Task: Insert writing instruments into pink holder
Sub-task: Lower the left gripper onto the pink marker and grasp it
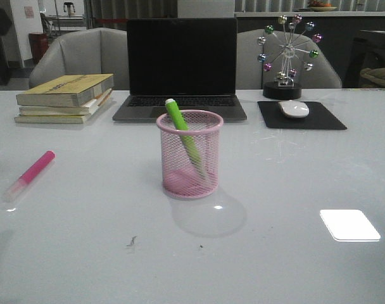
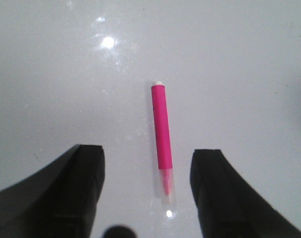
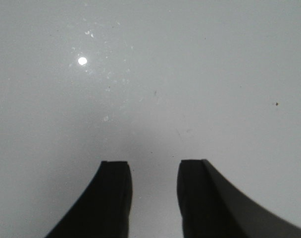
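Both arms are out of frame in the front view. Left gripper [image 2: 146,191] and right gripper [image 3: 154,196] are cut off by the wrist views' bottom edges, only finger ends shown. Green marker [image 1: 183,136] lower half is veiled by the pink holder [image 1: 190,155] mesh; its tip is not resolved. Book [image 1: 66,98] spine lettering is too small to be read. Laptop [image 1: 182,66] keys are blurred.

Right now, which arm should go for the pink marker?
Left. Its open pincer already straddles the pink marker, which lies on the table's left side. The right pincer sees only bare table.
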